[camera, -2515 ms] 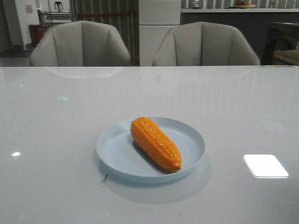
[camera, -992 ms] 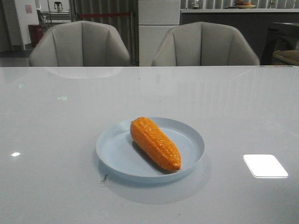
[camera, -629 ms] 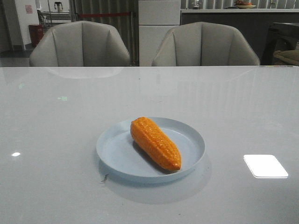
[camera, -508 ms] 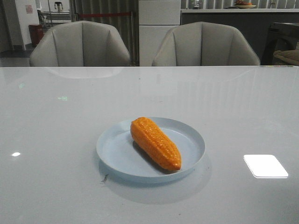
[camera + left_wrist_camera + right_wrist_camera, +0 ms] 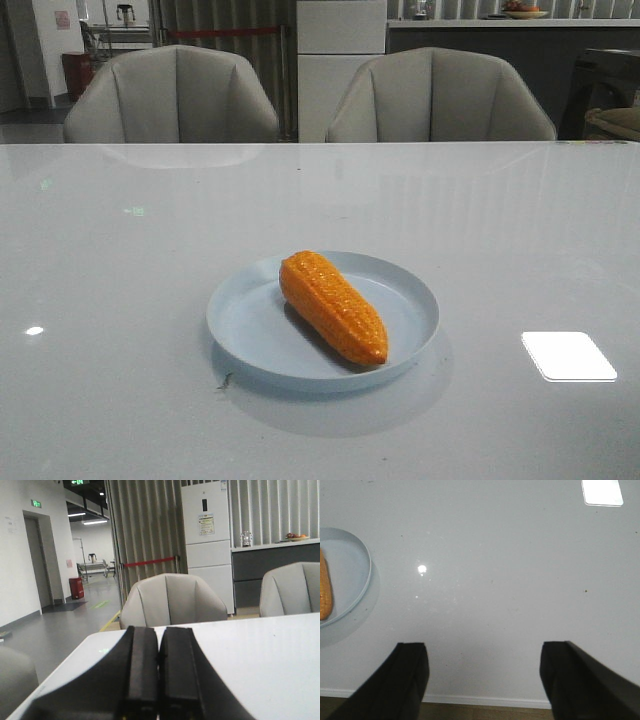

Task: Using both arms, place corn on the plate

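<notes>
No legible text (signs too blurred)

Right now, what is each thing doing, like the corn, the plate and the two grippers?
corn: lying on its side on the plate, slanted, nothing holding it.
plate: flat on the table, holding the corn.
left gripper: shut, empty, pointing out across the table toward the chairs.
right gripper: open wide, empty, above bare table beside the plate.

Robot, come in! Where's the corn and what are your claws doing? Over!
Left gripper shut, empty. Right gripper open, empty, over bare table beside the plate. Corn lying on the plate. Nothing in the way.
</notes>
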### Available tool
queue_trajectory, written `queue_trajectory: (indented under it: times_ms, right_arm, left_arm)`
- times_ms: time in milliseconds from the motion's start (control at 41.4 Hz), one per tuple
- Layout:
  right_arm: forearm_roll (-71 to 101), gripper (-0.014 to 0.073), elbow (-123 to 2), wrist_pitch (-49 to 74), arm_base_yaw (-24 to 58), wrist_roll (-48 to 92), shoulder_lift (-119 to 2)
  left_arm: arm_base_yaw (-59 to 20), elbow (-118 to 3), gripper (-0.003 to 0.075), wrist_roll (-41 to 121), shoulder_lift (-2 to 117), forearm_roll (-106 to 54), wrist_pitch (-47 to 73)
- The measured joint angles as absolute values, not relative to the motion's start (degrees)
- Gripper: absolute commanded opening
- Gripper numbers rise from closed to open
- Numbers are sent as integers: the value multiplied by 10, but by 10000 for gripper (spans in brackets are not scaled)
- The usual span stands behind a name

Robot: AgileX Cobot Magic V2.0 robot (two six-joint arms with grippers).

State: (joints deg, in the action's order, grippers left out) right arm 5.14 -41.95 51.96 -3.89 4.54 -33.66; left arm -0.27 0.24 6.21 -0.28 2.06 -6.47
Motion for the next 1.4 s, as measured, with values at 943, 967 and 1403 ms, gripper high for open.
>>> queue_trajectory:
  times_ms: [943, 967, 1403]
  right_arm:
    - [53, 571, -420, 521, -27, 45, -337]
    - [53, 571, -420, 521, -27, 45, -337]
    - [52, 555, -375, 492, -10, 45, -203]
  left_arm:
    - [-3, 3, 96, 62, -3, 21, -37]
    - [-3, 3, 96, 62, -3, 21, -37]
    - [-3, 3, 96, 61, -3, 21, -37]
